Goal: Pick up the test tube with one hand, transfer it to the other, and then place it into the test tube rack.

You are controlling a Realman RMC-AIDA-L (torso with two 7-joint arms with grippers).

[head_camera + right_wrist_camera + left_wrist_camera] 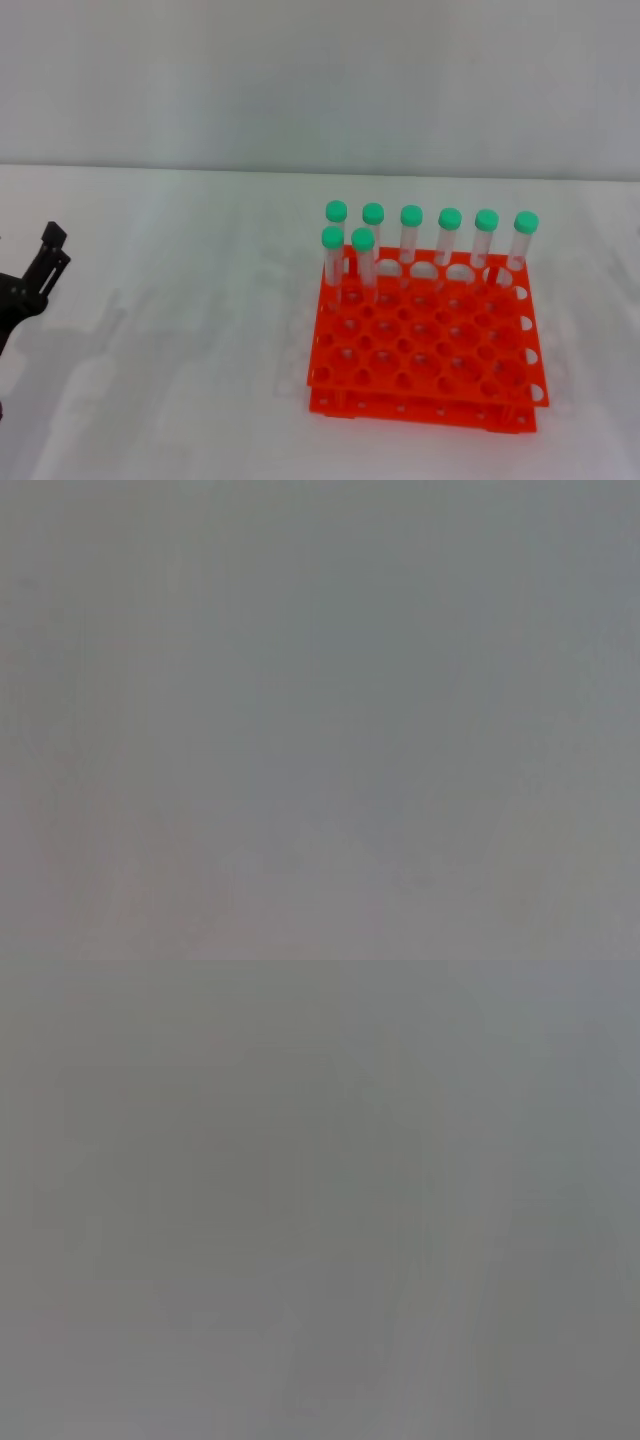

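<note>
Orange plastic is what stands out on my head camera: the rack (425,345) sits on the white table (180,400), right of centre, its two tiers of round holes facing up. I count eight green-capped tubes standing upright in it. Six fill the back row, their caps (449,217) in a line from the far left corner to the far right corner. Two more stand one row nearer to me at the left end, side by side, with the left one (332,262) at the rack's left edge and the other tube (363,258) just beside it. All the other holes I can see through to the lower tier. I see no tube lying loose on the table or held by either arm, so I cannot say which of the eight is the one I was sent for; every tube in view is in the rack.

The left gripper (52,245) shows at the far left edge, well apart from the rack, above the table with its black fingers pointing up and away from me. I cannot tell whether its fingers are parted or together, and nothing is between them.

Both wrist cameras give me only flat grey, with no object to make out.
</note>
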